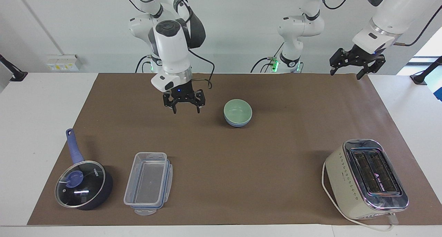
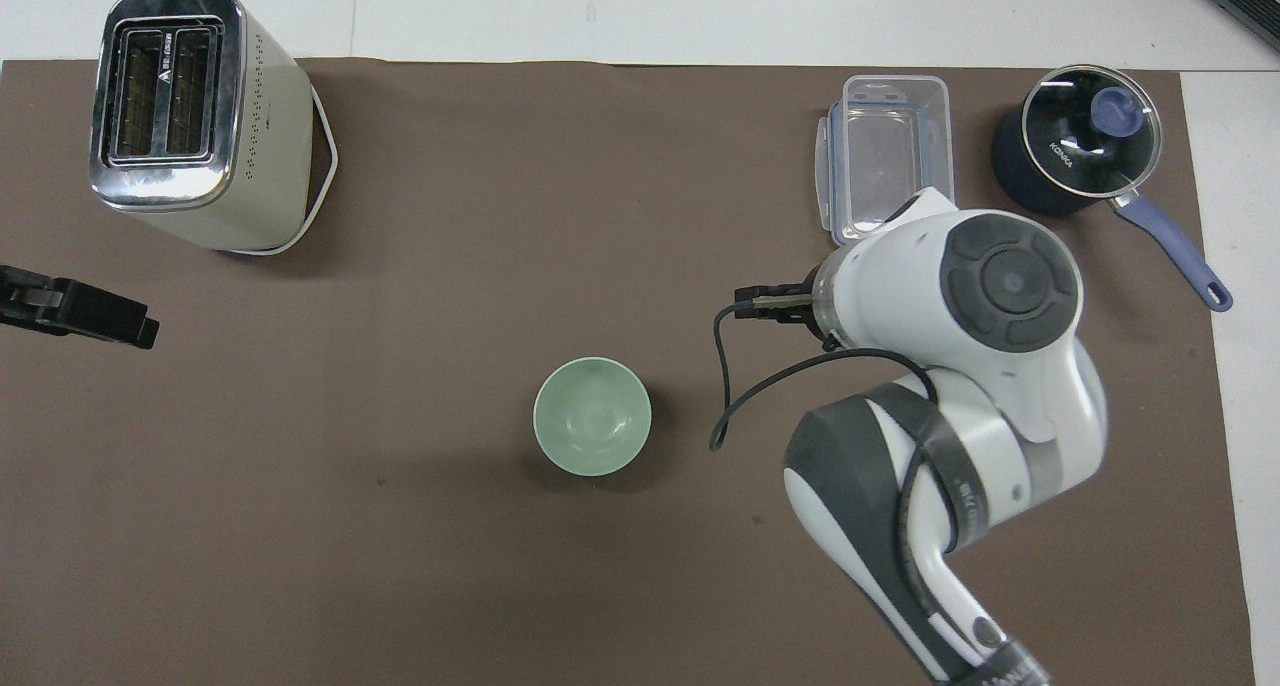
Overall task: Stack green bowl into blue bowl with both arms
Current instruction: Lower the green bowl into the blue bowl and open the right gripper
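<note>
On the brown mat, going across the facing view from the right arm's end to the left arm's:

Saucepan (image 1: 83,184): we see it lidded, at the edge farthest from the robots.
Clear container (image 1: 148,183): just beside the saucepan, empty.
Right gripper (image 1: 184,107): raised over bare mat beside the bowls, fingers spread, holding nothing.
Green bowl (image 1: 238,111): nested upright inside the blue bowl (image 1: 237,123), mid-table, nearer the robots than the container; only a blue band shows under the green rim.
Handling: we judge both bowls light, rigid and smooth, likely slick against each other. We would pinch one wall at the rim, one finger inside and one outside; lifting the green may drag the blue along.
Toaster (image 1: 366,178): well apart from the bowls.
Left gripper (image 1: 357,62): waits in the air over the mat's corner, fingers spread, empty.
</note>
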You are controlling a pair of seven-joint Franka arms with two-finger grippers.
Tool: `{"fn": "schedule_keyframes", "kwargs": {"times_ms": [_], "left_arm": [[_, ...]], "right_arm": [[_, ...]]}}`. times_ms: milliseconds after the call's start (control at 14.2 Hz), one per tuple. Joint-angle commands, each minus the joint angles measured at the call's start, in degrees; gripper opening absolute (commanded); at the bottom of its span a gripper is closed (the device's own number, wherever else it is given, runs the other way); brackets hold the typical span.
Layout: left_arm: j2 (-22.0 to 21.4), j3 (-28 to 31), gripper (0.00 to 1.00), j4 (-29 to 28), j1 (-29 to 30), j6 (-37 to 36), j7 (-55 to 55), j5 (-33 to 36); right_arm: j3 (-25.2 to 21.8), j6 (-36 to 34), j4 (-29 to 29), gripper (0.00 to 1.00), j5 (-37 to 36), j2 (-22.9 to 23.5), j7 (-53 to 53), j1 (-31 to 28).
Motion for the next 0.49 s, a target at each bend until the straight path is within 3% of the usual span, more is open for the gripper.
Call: {"fn": "schedule_keyframes", "kwargs": {"times_ms": [0, 212, 424], "left_arm": [[-1.09, -0.42, 1.0, -0.97, 0.58, -0.03, 0.31, 1.08], [-1.09, -0.42, 1.0, -0.97, 0.58, -0.03, 0.31, 1.08], [-1.09, -0.42, 1.0, -0.97, 0.58, 0.06, 0.31, 1.08]], "right_arm": [[0.63, -5.21, 3.22, 1.0, -0.68, -2.63, -1.46, -4.03], [0.54, -8.46, 4.36, 1.0, -0.6, -5.97, -1.46, -6.94], [0.54, -14.69, 8.66, 1.0, -0.51, -6.33, -1.9, -9.22]]}}
